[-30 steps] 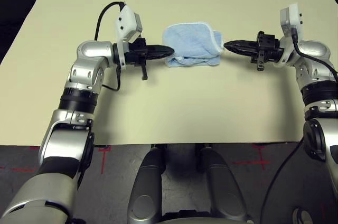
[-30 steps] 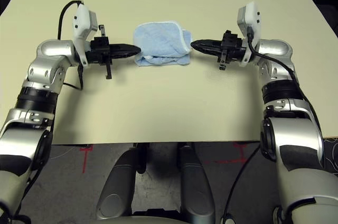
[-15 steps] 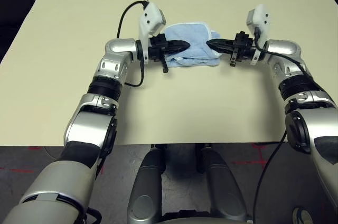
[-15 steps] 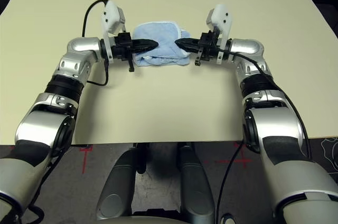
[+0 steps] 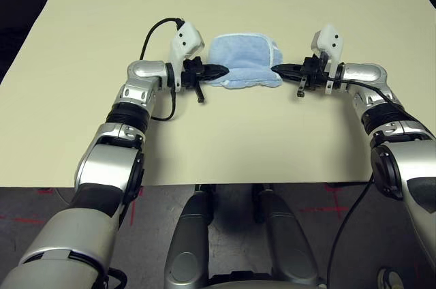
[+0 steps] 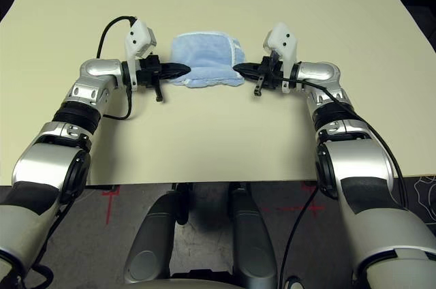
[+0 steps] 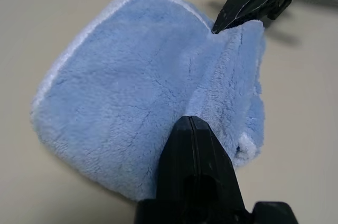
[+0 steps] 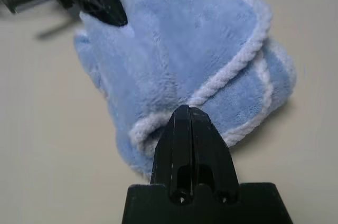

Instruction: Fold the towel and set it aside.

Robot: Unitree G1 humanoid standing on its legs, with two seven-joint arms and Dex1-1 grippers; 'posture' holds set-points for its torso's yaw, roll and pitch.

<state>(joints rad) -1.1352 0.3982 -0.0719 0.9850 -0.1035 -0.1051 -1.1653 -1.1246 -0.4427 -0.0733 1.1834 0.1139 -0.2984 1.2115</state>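
Two tools flank the towel (image 5: 243, 61), which lies in a folded, rumpled bundle on the table (image 5: 225, 139), well back from the near edge and midway between the arms. The folding looks mostly done: layers overlap and the white edging curls across the top on the right-hand side. The step in hand appears to be tidying or taking hold of the bundle from both ends, with setting it aside to come.

The left tool (image 5: 219, 69) is clenched, its fingers pressed together with nothing between them; its tip sits at the towel's left end, touching or just over the cloth. The right tool (image 5: 278, 68) is likewise clenched and empty, its tip at the towel's right end, by the edging. Neither one grasps the cloth.

The next move, as I judge it, calls for parting the fingers of at least one tool, pinching through all the layers at once so the fold does not fall apart, then carrying the bundle to one side
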